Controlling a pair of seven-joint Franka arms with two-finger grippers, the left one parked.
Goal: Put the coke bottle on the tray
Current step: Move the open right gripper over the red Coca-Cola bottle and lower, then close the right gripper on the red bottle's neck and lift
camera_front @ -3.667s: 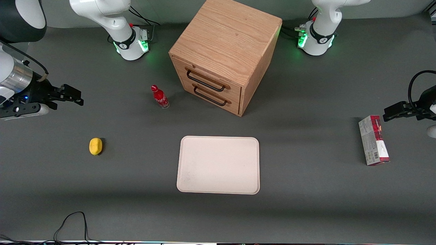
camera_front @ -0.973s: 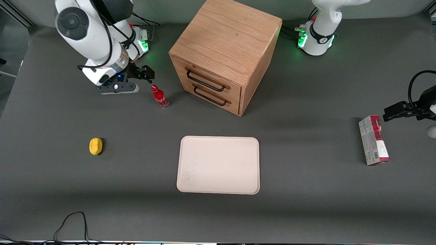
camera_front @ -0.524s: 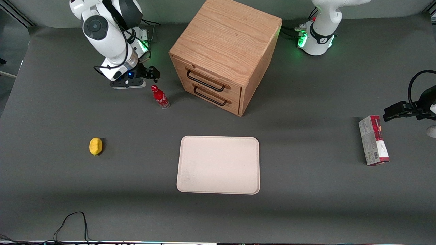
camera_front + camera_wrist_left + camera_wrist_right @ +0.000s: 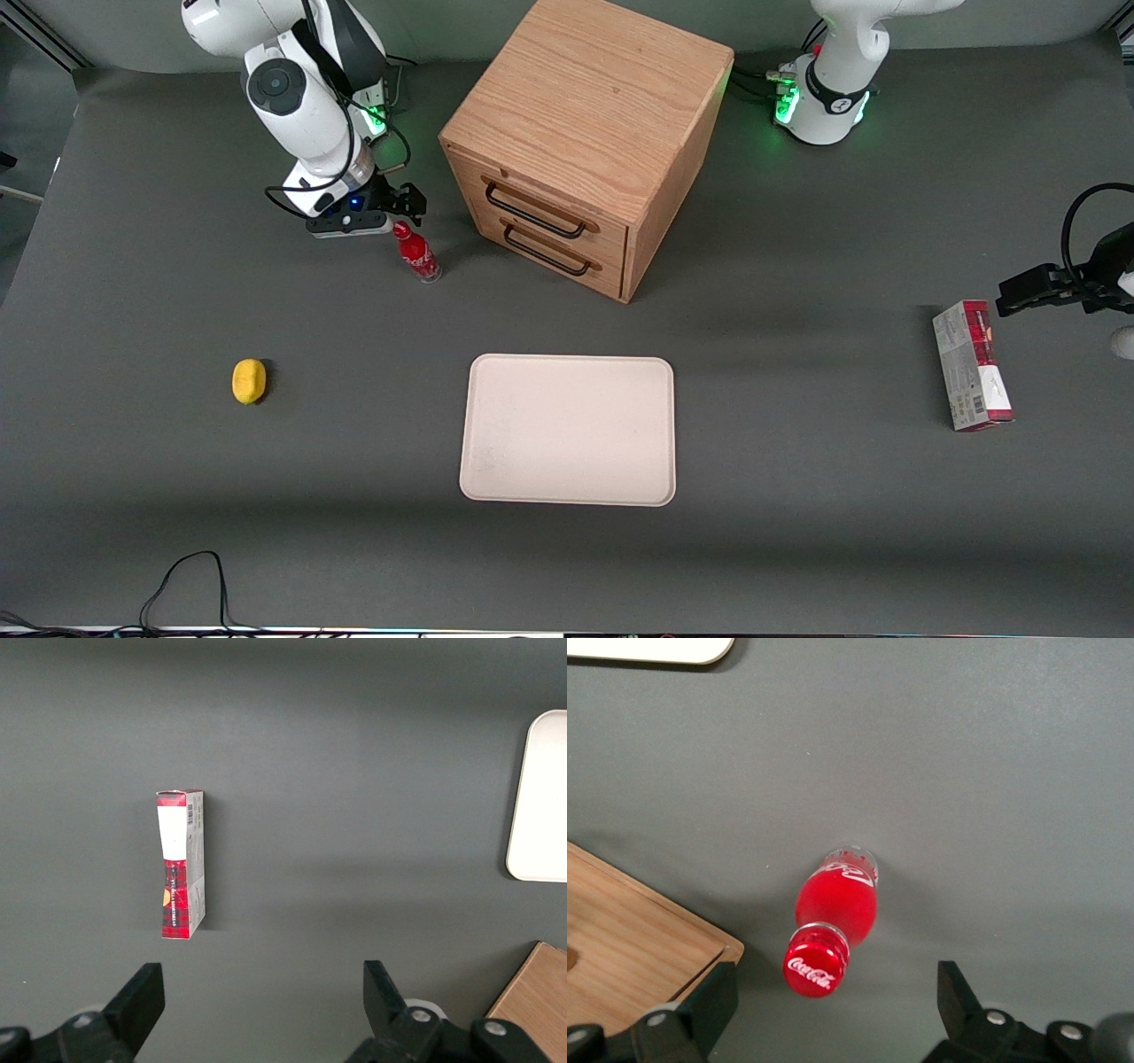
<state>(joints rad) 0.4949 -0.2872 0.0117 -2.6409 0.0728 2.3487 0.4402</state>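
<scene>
- The cream tray point(image 4: 567, 430) lies nearest the front camera, bare, ready to receive.
- The coke bottle point(image 4: 416, 252) stands upright on the table (in front of the wooden drawer cabinet point(image 4: 580, 146)).
- The gripper point(image 4: 390, 206) hovers above its cap, 2 fingers spread apart, apparently lining up a grasp.

Front view: high, looking steeply down on whole table point(image 4: 177, 496).
Right wrist view: close, straight down on coke bottle point(image 4: 831, 917).
Shared: coke bottle point(image 4: 416, 252), tray point(image 4: 567, 430) edge point(image 4: 647, 649).
</scene>
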